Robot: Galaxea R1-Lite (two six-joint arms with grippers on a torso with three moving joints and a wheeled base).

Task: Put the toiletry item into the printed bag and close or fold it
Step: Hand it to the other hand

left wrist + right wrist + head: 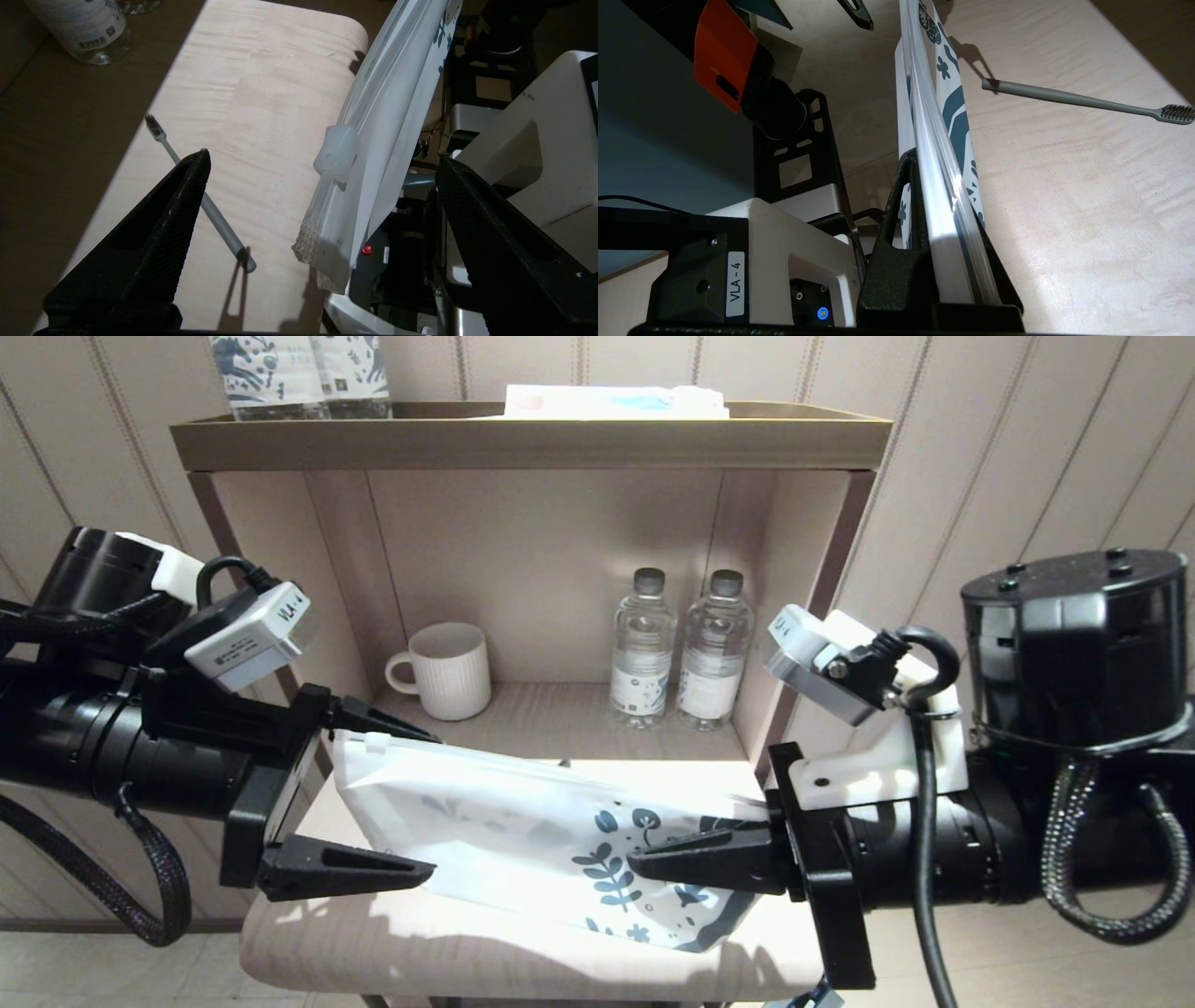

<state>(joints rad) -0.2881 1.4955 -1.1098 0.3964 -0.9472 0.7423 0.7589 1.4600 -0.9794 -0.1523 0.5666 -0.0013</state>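
The printed bag (504, 831) hangs in the air over the light wooden table (523, 961), its zip edge uppermost. My right gripper (644, 861) is shut on its leaf-printed end; in the right wrist view the zip strip (943, 140) runs out from between the jaws (931, 172). My left gripper (431, 803) is open around the plain end, one finger on each side and neither touching. The white zip slider (336, 151) sits between those fingers (322, 156). The toiletry item, a slim grey toothbrush (224, 228), lies flat on the table beyond the bag (1064, 97).
Behind the table is an open shelf niche holding a white ribbed mug (443, 670) and two water bottles (644, 649). Printed packs stand on the shelf top (299, 373). One bottle's base (84, 28) is near the toothbrush head. The table's front edge is close to both arms.
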